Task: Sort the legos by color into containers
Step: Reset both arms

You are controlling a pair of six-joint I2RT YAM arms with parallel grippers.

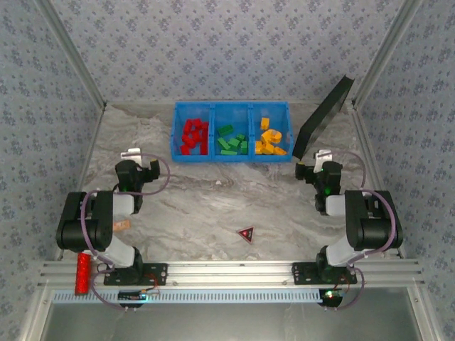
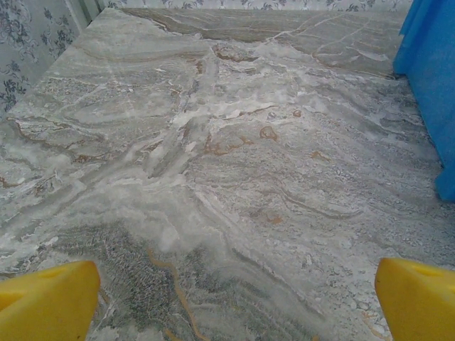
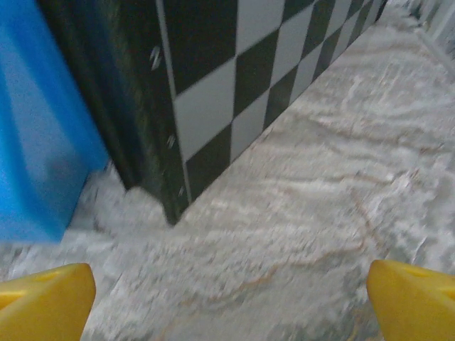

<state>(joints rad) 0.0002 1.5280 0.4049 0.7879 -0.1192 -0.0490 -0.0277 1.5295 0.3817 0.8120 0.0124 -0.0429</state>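
A bright blue tray (image 1: 232, 158) with three compartments stands at the back of the marble table. Red legos (image 1: 193, 136) lie in its left compartment, green legos (image 1: 232, 142) in the middle one, yellow-orange legos (image 1: 269, 138) in the right one. My left gripper (image 1: 134, 158) hovers left of the tray, open, its yellow fingertips (image 2: 50, 298) wide apart over bare marble; the tray's blue wall (image 2: 434, 78) shows at the right. My right gripper (image 1: 318, 160) is open right of the tray, with nothing between its fingertips (image 3: 416, 298). The tray's corner (image 3: 39, 135) is at the left.
A black checkerboard panel (image 1: 323, 117) leans at the back right, close ahead of my right gripper (image 3: 234, 85). A dark red triangle piece (image 1: 247, 233) lies on the near middle of the table. A red cylinder (image 1: 84, 273) sits by the left arm's base. Metal frame rails border the table.
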